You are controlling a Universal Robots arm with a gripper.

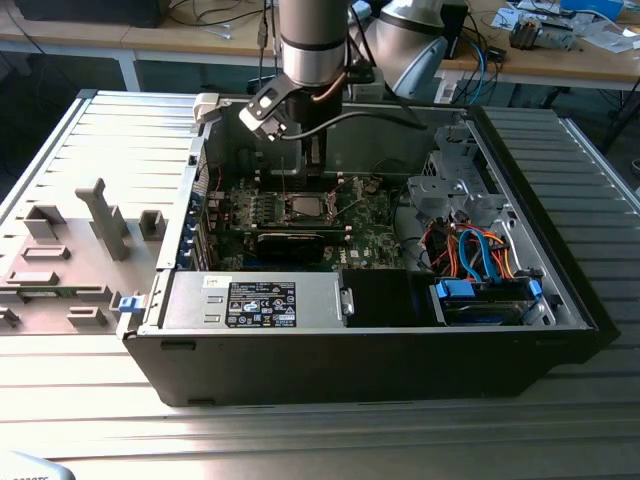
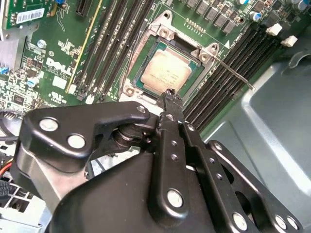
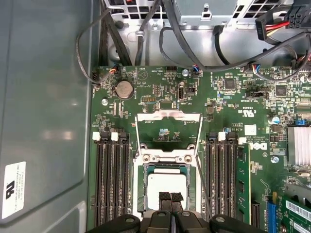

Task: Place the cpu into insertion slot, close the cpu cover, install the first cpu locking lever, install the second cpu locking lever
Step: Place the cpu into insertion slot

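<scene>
The cpu [image 3: 166, 185], a pale silver square chip, lies flat in the insertion slot [image 3: 141, 187] amid the green motherboard; in the second wrist view the cpu [image 2: 164, 73] sits inside the slot's metal rim [image 2: 146, 46]. The cpu cover [image 3: 167, 116] stands swung open beyond the slot, and the board shows through its window. A thin wire locking lever [image 2: 234, 74] sticks out beside the slot, unlatched. My gripper [image 3: 170, 196] hovers at the chip's near edge, shut with nothing between its fingertips [image 2: 168, 95]. In the exterior view the gripper [image 1: 312, 155] hangs inside the open case above the cpu [image 1: 304, 208].
Black memory slots [image 3: 112, 179] flank the socket on both sides. Cables [image 3: 146, 34] run along the case wall beyond the board. The case's grey side wall [image 3: 43, 111] is close by. A power supply [image 1: 255, 302] and drive bay with coloured cables [image 1: 480, 255] fill the case's front.
</scene>
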